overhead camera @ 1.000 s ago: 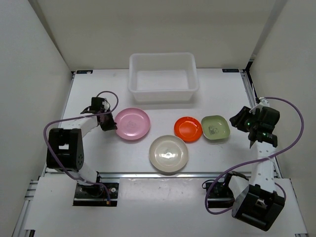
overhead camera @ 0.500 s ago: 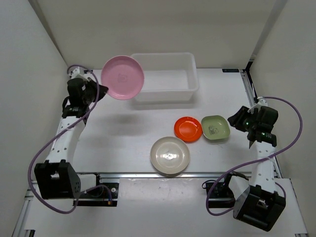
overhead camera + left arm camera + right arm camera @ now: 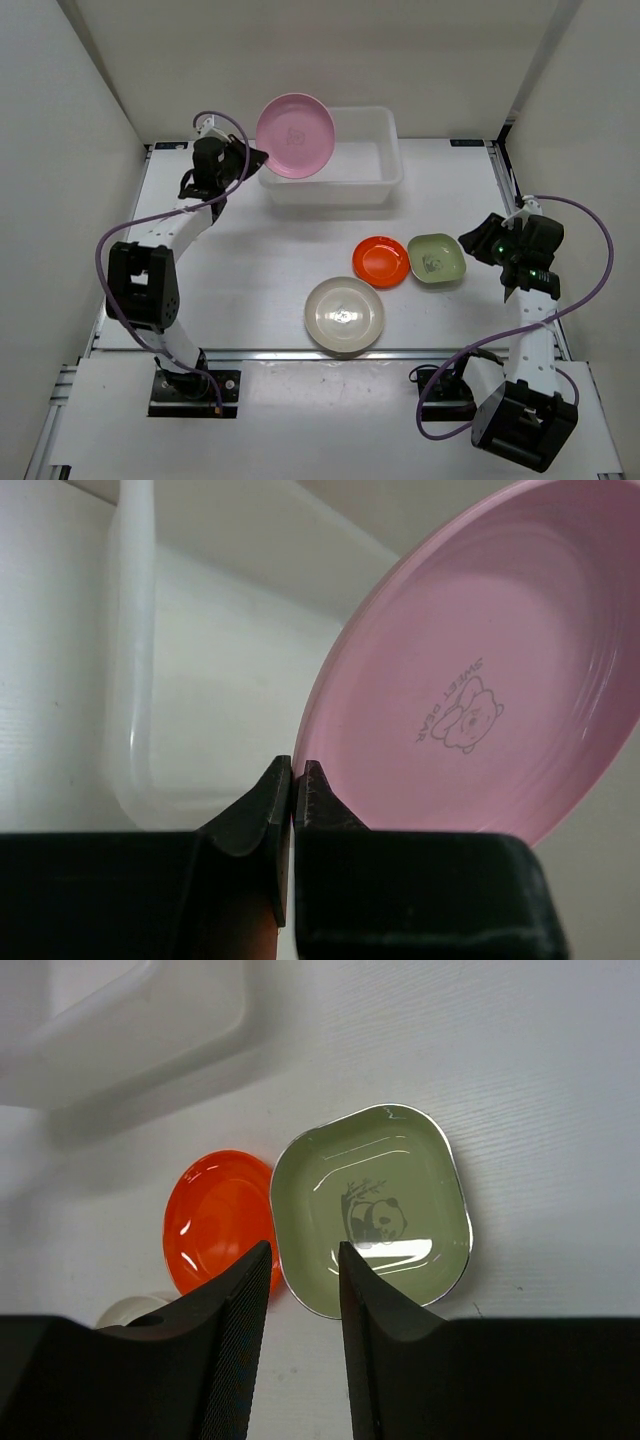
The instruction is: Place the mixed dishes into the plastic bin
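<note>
My left gripper (image 3: 250, 157) is shut on the rim of the round pink plate (image 3: 296, 136) and holds it tilted in the air over the left end of the plastic bin (image 3: 384, 184). In the left wrist view the pink plate (image 3: 480, 670) fills the right side, pinched at my left gripper (image 3: 294, 772), with the bin (image 3: 135, 700) behind. My right gripper (image 3: 473, 245) is open, just right of the pale green dish (image 3: 436, 258). In the right wrist view my right gripper (image 3: 303, 1251) hovers above the green dish (image 3: 372, 1210) and the orange-red plate (image 3: 215, 1220). The cream plate (image 3: 343, 311) lies nearer the front.
White enclosure walls stand close on the left, right and back. The orange-red plate (image 3: 381, 260) and green dish touch side by side at centre right. Purple cables loop off both arms.
My left gripper took hold of the pink plate on the table, lifted it, and carried it up and right until it hangs over the bin's left end. The right arm has barely moved.
</note>
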Controlling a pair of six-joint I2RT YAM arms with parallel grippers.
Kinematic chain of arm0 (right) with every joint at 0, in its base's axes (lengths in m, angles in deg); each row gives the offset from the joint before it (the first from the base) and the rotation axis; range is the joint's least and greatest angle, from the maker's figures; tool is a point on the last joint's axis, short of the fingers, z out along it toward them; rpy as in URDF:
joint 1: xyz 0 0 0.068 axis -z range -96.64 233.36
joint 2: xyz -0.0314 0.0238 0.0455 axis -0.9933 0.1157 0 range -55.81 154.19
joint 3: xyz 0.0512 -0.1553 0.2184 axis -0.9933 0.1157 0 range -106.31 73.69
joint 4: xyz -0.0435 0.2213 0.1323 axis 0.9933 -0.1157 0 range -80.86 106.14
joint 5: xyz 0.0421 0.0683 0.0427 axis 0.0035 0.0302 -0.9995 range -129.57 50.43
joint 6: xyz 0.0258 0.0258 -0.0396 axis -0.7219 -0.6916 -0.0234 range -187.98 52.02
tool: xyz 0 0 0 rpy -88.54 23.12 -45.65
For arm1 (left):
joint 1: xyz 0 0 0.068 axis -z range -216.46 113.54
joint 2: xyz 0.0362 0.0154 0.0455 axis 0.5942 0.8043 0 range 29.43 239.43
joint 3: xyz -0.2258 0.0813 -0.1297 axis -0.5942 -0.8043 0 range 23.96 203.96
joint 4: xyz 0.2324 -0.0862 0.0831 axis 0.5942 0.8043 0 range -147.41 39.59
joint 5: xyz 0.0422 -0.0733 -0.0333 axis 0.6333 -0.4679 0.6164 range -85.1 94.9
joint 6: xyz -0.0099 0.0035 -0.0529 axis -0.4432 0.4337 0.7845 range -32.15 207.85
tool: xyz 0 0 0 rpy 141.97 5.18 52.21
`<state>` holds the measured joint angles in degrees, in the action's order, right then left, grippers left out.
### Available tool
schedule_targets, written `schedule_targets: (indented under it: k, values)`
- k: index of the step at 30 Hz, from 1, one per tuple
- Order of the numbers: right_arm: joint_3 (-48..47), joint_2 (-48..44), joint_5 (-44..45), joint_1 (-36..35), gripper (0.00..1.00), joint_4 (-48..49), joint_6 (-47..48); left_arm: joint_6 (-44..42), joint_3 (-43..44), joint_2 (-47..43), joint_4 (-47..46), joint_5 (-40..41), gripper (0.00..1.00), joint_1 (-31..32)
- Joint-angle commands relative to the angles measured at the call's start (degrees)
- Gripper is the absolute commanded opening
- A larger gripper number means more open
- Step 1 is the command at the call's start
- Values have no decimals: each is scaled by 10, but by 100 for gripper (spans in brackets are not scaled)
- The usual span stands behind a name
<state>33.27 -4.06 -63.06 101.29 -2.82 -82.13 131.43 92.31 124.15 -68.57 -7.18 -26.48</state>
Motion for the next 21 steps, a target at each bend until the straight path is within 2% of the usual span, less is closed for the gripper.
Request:
schedule_targets:
  k: [1,7,11,13,14,16,18,19,21]
  values:
    - [-10,-9,-19,1,39,32,-20,18,34,23,-64,43,0,8]
    - [-4,-9,-23,1,38,39,-24,-18,63,96,-83,116,0,38]
    - [6,-13,-23,0,37,49,-26,-32,63,120,-101,116,0,48]
    - [8,-17,-20,-2,38,53,-29,-47,58,125,-107,157,1,50]
    - [12,-18,-26,-5,37,54,-32,-50,56,126,-113,172,6,57]
    - [12,-17,-24,-6,39,57,-36,-70,56,130,-120,186,23,61]
    - [17,-18,-21,-12,40,57,-32,-77,62,135,-124,189,31,63]
    - [18,-18,-19,-13,41,58,-32,-81,63,137,-124,189,39,63]
    - [25,-22,-17,-12,43,57,-29,-84,62,135,-134,187,49,62]
